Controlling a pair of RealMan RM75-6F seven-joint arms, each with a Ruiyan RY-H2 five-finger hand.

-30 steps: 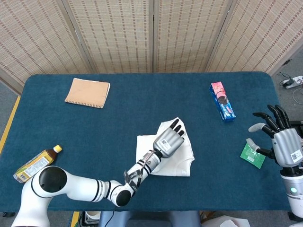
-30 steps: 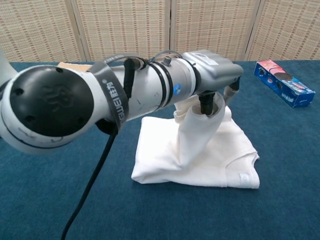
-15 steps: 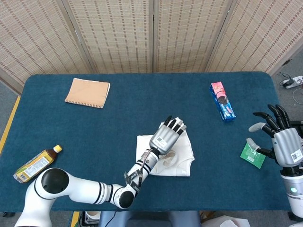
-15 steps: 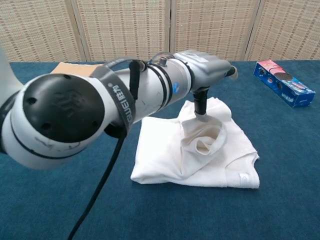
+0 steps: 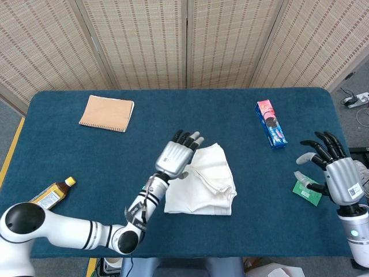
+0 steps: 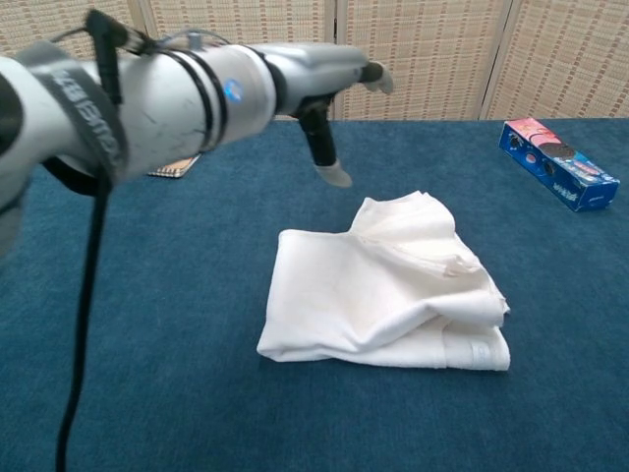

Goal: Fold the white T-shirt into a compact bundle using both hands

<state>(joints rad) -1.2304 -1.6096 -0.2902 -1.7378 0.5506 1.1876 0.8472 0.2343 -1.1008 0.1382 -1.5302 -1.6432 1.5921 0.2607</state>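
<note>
Near the centre of the head view, slightly right and below the middle, the T-shirt (image 5: 203, 187) lies on the blue table (image 5: 115, 167) as a rough rectangle, already doubled over. Its upper right part is bunched into loose ridges, plain in the chest view, and its lower edge shows stacked layers. It looks partly folded but not yet compact.

Just upper left of the shirt hangs the left hand (image 5: 176, 156), raised off the cloth, fingers apart and holding nothing. At the right edge of the frame, well apart from the shirt, the right hand (image 5: 333, 172) is up with fingers spread, also empty.

The left hand has just let go of the shirt and is drawing away from it. To fold the shirt well, the bunched upper right part should probably be pressed flat first, or the next fold will trap the ridges and the bundle will spring open. The right hand would need to come in toward the middle and pin one side while the left takes an edge through all layers, not only the top one. Soft cloth slips, so a low, slow carry across is safer than a high lift.

Further out: a green packet (image 5: 307, 190) beside the right hand, a snack box (image 5: 271, 123) upper right, a notebook (image 5: 106, 113) upper left, and a bottle (image 5: 52, 194) at lower left.
</note>
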